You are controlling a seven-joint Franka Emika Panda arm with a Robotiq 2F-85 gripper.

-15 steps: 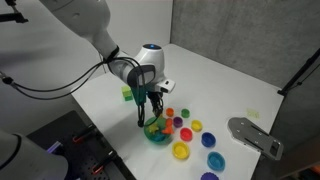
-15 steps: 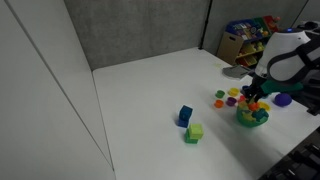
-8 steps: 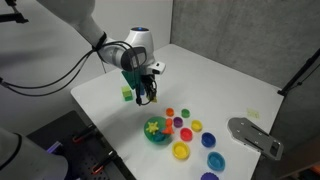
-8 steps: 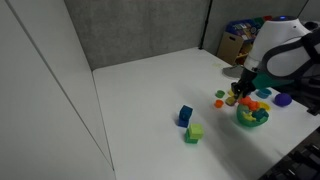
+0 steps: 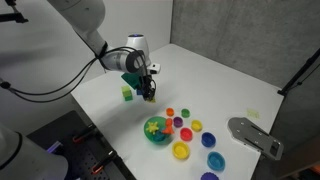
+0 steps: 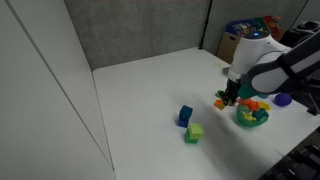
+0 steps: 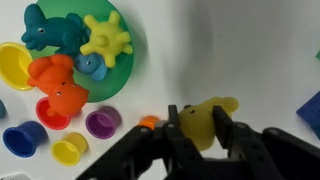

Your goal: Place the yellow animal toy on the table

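- The gripper (image 7: pixel 200 148) is closed narrowly on the toy (image 7: pixel 205 120), with one finger on each side of it.
- The toy is over the bare table (image 7: pixel 255 50), outside the bowl (image 7: pixel 135 20); it does not touch the table.
- In the wrist view the bowl lies at 10 o'clock from the toy.
- A blue cube (image 7: pixel 311 112) is at 3 o'clock, at the picture's edge.
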